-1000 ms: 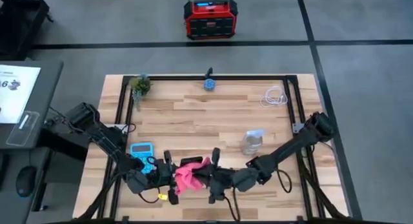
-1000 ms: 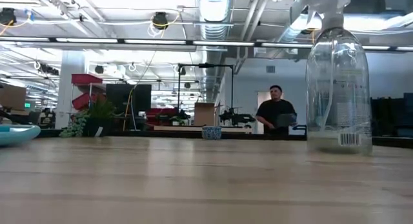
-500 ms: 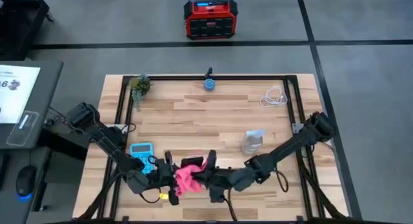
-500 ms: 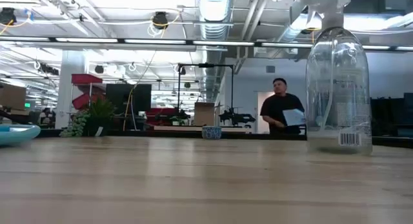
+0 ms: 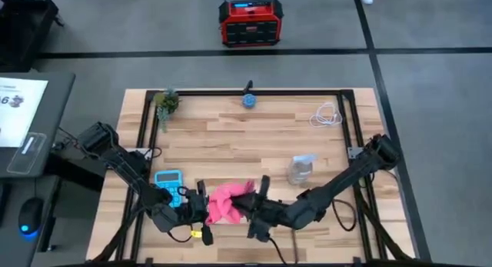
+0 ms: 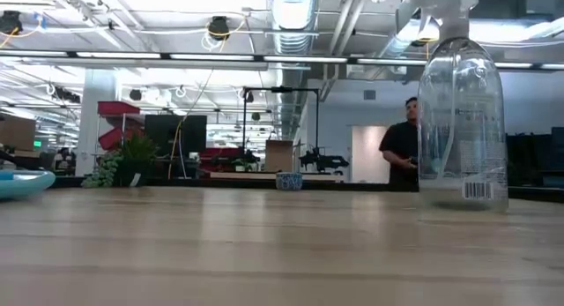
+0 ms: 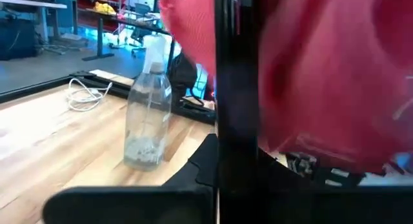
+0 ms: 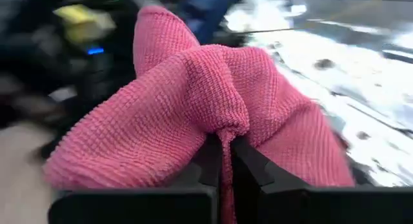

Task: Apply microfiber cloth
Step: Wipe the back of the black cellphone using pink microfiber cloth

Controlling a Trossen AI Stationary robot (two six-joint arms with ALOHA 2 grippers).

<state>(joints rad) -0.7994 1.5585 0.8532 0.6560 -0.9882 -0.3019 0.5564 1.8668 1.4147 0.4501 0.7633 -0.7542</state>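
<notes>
Both tools [image 5: 201,209] [image 5: 247,208] on microfiber cloth [image 5: 224,204]

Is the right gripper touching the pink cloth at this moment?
Touching. In the right wrist view the right gripper is shut on a fold of the microfiber cloth, the fabric pinched between its two dark fingers.

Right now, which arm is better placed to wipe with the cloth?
Right. Its end effector is pinching the cloth, as its wrist view shows. The left end effector sits beside the cloth, grip unclear.
</notes>
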